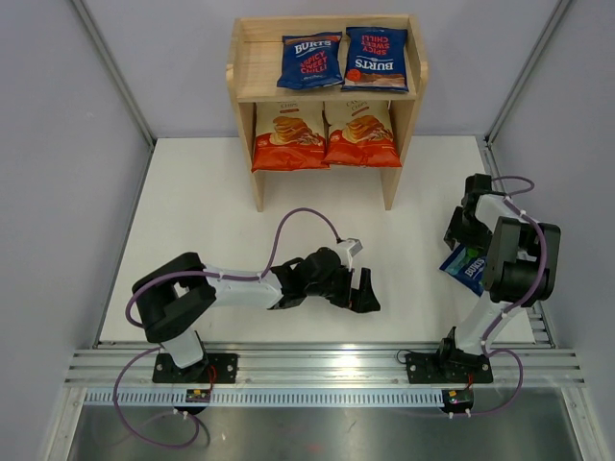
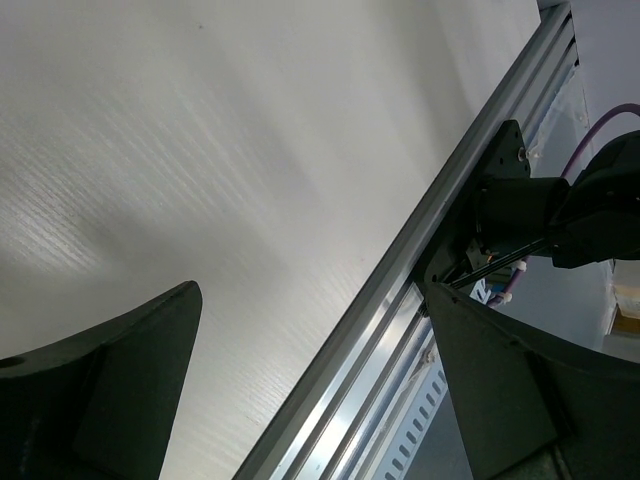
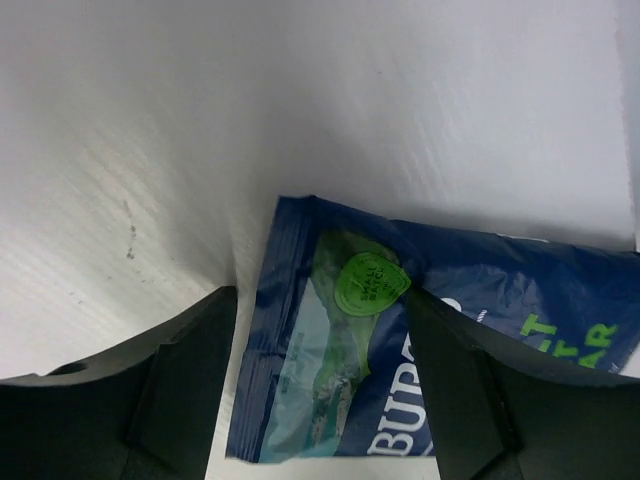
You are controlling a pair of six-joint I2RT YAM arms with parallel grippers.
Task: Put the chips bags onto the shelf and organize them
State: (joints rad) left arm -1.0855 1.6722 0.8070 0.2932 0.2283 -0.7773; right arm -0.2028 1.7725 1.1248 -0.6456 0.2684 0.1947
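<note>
The wooden shelf [image 1: 244,79] stands at the far middle of the table. Two dark blue BURTS bags [image 1: 310,60] [image 1: 376,58] lie on its top tier. Two orange-red bags [image 1: 288,134] [image 1: 362,133] stand on its lower tier. A third blue bag with green lettering [image 1: 465,266] lies flat on the table at the right. My right gripper [image 1: 459,238] hangs over it, open. In the right wrist view the bag [image 3: 400,350] lies between and below the spread fingers of the right gripper [image 3: 320,295]. My left gripper [image 1: 360,293] [image 2: 310,290] is open and empty, low over the table's front.
An aluminium rail [image 1: 327,365] [image 2: 400,300] runs along the near table edge, with the right arm's base [image 2: 520,210] on it. Grey walls close in the left, right and back. The green-lettered bag lies near the table's right edge.
</note>
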